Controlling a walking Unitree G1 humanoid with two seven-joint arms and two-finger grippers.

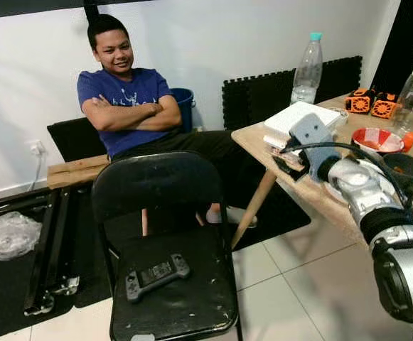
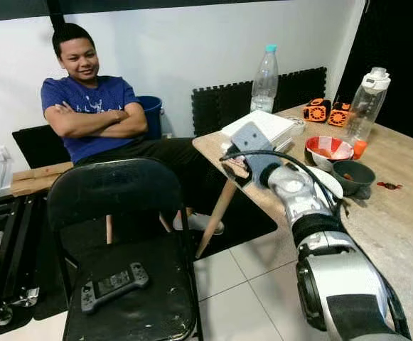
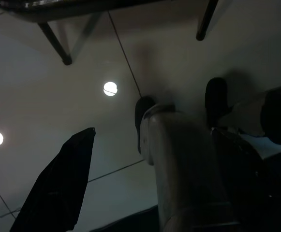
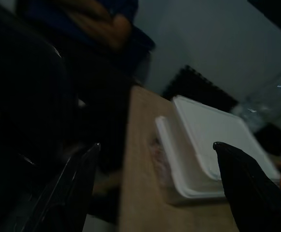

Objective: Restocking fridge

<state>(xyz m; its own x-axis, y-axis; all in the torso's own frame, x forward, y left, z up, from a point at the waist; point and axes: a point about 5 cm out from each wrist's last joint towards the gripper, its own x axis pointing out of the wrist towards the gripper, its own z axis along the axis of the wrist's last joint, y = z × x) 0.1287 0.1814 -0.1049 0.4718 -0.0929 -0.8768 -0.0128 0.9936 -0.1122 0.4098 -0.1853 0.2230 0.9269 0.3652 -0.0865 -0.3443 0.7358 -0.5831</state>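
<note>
Item: right gripper (image 4: 155, 183), fingers spread wide and empty, hovering over the near left edge of the wooden table (image 2: 398, 227) toward the white foam boxes (image 4: 213, 145) at that edge; step judged: approach; next: lower and close.

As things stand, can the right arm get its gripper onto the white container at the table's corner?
Probably yes. The right gripper is open, the white container just ahead and to the right on the table, with nothing between.
</note>
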